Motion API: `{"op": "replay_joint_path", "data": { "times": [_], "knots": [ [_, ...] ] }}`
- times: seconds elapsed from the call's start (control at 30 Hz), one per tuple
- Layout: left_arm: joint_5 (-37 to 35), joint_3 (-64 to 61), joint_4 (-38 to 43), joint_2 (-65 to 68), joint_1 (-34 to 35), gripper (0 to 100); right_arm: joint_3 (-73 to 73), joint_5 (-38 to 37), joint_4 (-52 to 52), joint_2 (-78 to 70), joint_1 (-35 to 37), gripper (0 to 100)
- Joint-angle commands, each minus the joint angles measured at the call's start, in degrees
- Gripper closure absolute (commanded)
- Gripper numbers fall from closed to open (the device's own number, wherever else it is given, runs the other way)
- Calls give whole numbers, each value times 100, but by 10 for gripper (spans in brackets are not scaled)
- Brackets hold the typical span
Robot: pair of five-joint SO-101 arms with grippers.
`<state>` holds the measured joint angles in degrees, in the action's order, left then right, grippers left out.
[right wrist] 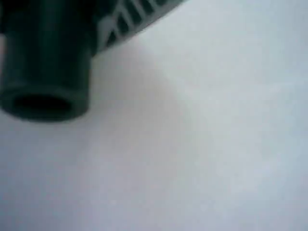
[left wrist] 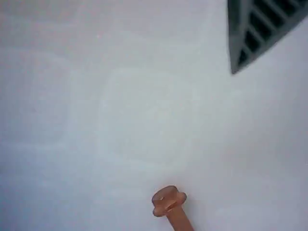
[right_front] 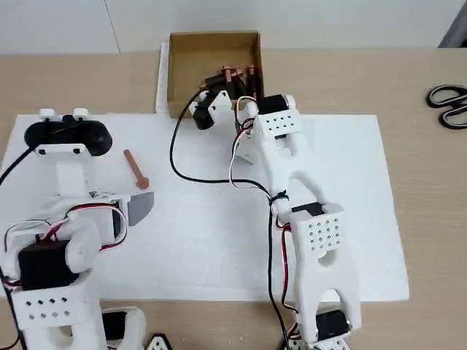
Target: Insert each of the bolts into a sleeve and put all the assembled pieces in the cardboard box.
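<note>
Nearest, the left gripper [right_front: 139, 204] hangs over the white mat [right_front: 219, 240]; whether it is released or clenched cannot be told. Just beyond it lies the copper bolt [right_front: 136, 169], long axis running away from the gripper, head toward it and shank tip pointing off. The left wrist view shows the flanged hex head [left wrist: 168, 199] up close. Farther off, the right gripper [right_front: 222, 86] is at the near edge of the cardboard box [right_front: 182, 44]. Its wrist view shows it grasping a black sleeve [right wrist: 45, 62], open end visible, lifted above its own shadow.
</note>
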<state>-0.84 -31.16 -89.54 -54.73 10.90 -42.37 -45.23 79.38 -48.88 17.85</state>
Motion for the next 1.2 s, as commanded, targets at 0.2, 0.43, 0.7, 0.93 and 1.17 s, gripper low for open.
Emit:
{"op": "replay_joint_path", "data": {
  "times": [0.2,0.43,0.7,0.93,1.17],
  "knots": [
    [53,13,-35,-35,18,675,-70,536,119,198,-330,935],
    [53,13,-35,-35,18,675,-70,1987,453,919,-409,935],
    [53,13,-35,-35,18,675,-70,3174,1525,1455,-462,935],
    [53,4,-35,-35,18,675,255,3833,1604,1341,-453,931],
    [53,-4,-35,-35,26,675,299,3859,1604,813,-400,902]
  ]
}}
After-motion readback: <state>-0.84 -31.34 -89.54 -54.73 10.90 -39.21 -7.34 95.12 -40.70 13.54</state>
